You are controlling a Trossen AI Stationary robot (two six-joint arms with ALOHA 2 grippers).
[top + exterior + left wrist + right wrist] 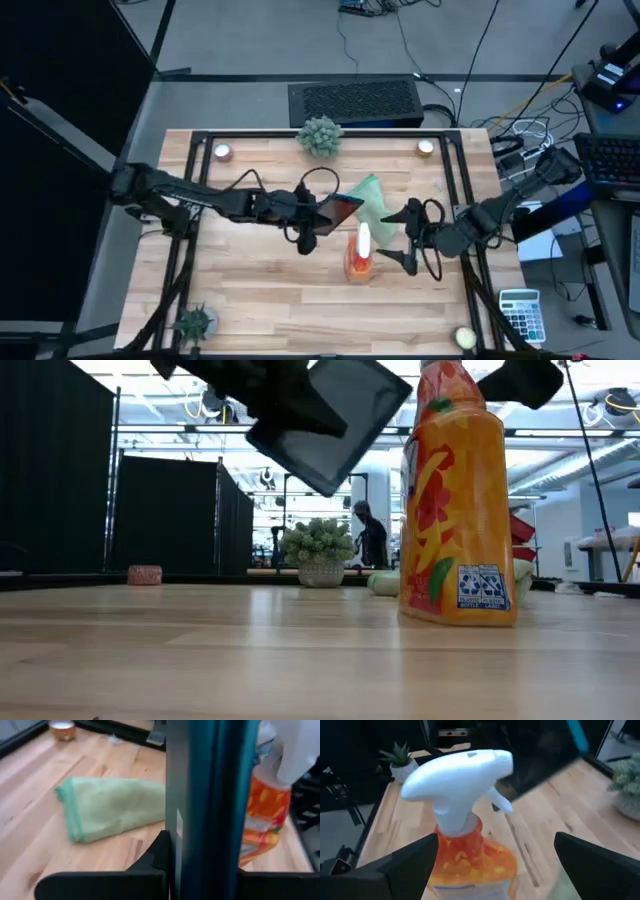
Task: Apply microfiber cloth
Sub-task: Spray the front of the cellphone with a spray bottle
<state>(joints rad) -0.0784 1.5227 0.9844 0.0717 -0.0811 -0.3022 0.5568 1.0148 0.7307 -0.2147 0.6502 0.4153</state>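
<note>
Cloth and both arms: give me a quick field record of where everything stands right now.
cloth: lies flat on the table, behind the bottle
tablet: held up off the table, tilted
left gripper: shut on the tablet's edge
bottle: upright on the table, white trigger on top
right gripper: open, fingers pointing at the bottle's trigger head, not touching it
cloth contact: none by either gripper

the left arm reaches in across the table's middle, its left gripper (312, 222) raised off the surface and apparently clamped. the right arm angles inward, its right gripper (400, 238) spread wide apart.
</note>
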